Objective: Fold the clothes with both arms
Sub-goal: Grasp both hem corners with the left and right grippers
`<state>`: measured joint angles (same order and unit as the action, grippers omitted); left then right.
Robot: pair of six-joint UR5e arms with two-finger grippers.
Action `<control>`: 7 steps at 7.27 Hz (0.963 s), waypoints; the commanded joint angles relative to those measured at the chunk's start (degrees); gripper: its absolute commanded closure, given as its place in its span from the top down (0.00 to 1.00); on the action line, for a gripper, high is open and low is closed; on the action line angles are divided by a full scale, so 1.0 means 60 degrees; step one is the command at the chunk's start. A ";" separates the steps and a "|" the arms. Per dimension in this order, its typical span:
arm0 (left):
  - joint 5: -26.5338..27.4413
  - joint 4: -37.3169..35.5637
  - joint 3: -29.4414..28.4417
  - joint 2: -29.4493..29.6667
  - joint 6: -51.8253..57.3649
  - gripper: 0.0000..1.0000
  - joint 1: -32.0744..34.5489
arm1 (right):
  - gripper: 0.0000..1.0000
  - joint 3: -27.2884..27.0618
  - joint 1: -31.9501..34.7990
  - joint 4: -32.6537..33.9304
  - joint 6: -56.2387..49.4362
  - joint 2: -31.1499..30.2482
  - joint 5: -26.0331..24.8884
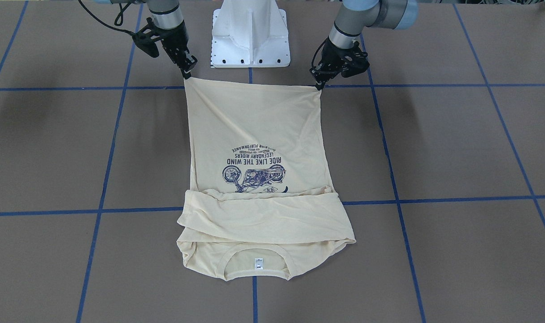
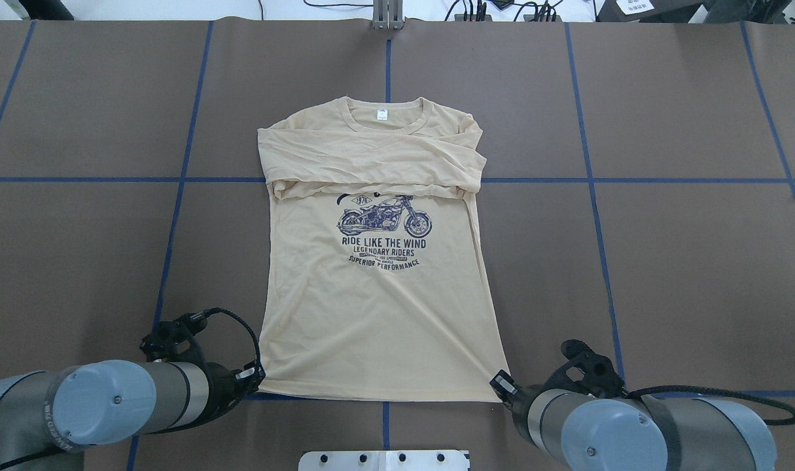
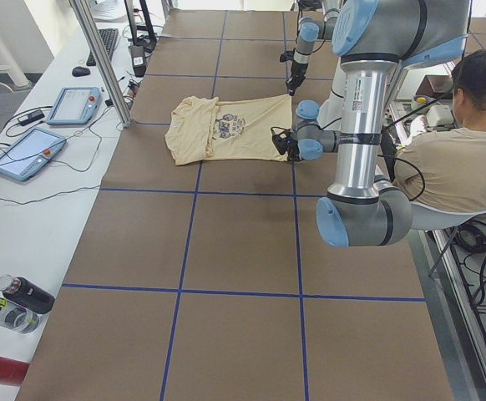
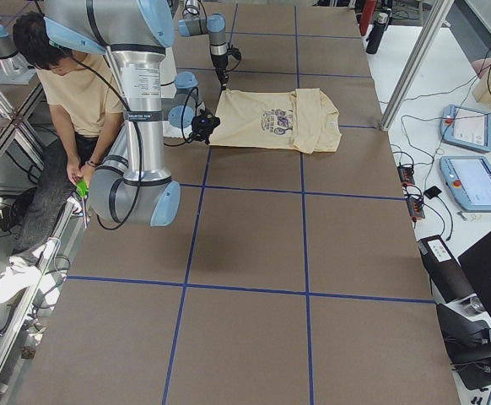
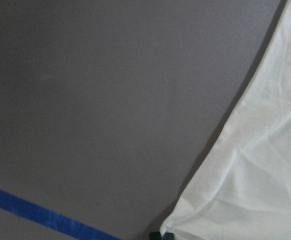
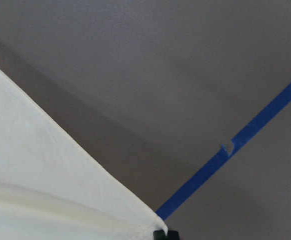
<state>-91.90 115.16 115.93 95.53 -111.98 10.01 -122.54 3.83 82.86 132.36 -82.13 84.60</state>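
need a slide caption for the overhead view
Cream T-shirt lies print-up, sleeves folded across the chest, as the left gripper and right gripper pinch its hem corners.

The brown table (image 2: pixel 698 275) is gridded with blue tape (image 2: pixel 698 178) and flanked by a white bench (image 3: pixel 26 217) bearing teach pendants (image 3: pixel 74 105).

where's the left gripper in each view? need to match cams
Front-facing: left gripper upper right, at hem corner.
Overhead: lower left.
Exterior left: centre, near arm.
Exterior right: top, far arm.
Left wrist: bottom edge.
Right wrist: not in it.
Shared landmark: T-shirt hem corner it pinches.
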 commanded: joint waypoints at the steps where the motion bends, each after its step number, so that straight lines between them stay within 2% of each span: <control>1: 0.0039 -0.0310 0.0960 -0.0639 -0.0057 0.00 -0.0028 | 0.00 -0.0054 0.0006 -0.0012 0.0000 0.0007 0.0036; 2: 0.0024 -0.0370 0.1473 -0.1035 -0.0144 0.00 -0.0101 | 0.00 -0.0244 -0.0037 0.0003 0.0000 0.0021 0.0123; 4: -0.0093 -0.0385 0.2178 -0.1142 -0.0928 0.00 -0.0479 | 0.00 -0.0814 -0.0038 0.0003 -0.0015 -0.0138 0.1086; 5: -0.0180 -0.0878 0.2486 -0.1127 -0.1458 0.00 -0.0656 | 0.00 -0.1107 -0.0038 -0.0012 -0.0015 -0.0343 0.1338; 7: -0.0166 -0.1088 0.2853 -0.1127 -0.2077 0.00 -0.0775 | 0.00 -0.1883 -0.0023 -0.0026 -0.0015 -0.1059 0.1603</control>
<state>-92.85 109.48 131.34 88.80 -122.23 5.81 -130.97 3.62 82.75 132.28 -86.00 93.08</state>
